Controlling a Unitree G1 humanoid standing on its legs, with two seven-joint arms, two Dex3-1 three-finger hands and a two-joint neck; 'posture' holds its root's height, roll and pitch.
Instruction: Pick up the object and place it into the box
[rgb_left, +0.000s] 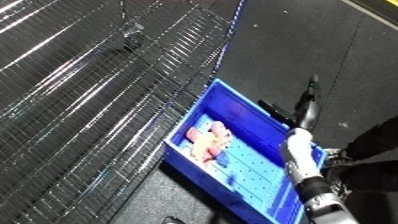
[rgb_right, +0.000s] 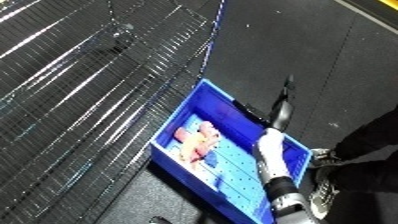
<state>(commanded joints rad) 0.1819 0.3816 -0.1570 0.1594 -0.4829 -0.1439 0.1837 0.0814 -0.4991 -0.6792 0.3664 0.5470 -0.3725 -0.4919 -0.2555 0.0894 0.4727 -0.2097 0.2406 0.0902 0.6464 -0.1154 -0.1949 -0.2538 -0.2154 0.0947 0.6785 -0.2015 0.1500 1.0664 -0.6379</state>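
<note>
The wire rack (rgb_left: 80, 100) fills the upper-left half of both views, its bars running from about seven o'clock toward one o'clock, with a small dark fitting (rgb_left: 131, 31) on it near the top. The dark floor (rgb_left: 302, 45) takes the upper right. The blue bin (rgb_left: 235, 112) sits against the rack's lower edge, its long axis running from eleven o'clock down to five o'clock, and its base shows a grid of small holes. Inside it, toward the eleven o'clock end, lies the object (rgb_left: 209, 142), a soft pink and pale yellow thing resting on the bin's floor; its long axis runs roughly from one o'clock to seven o'clock, across the bin's length, though which end is its head cannot be told. The right forearm (rgb_right: 271, 155) comes in from the lower edge at about five o'clock and reaches up along the bin's right wall. The right hand (rgb_right: 282, 111) is beyond the bin's rim, over the floor, fingers stretched nearly straight toward twelve o'clock and holding nothing. The left hand shows in neither view.
</note>
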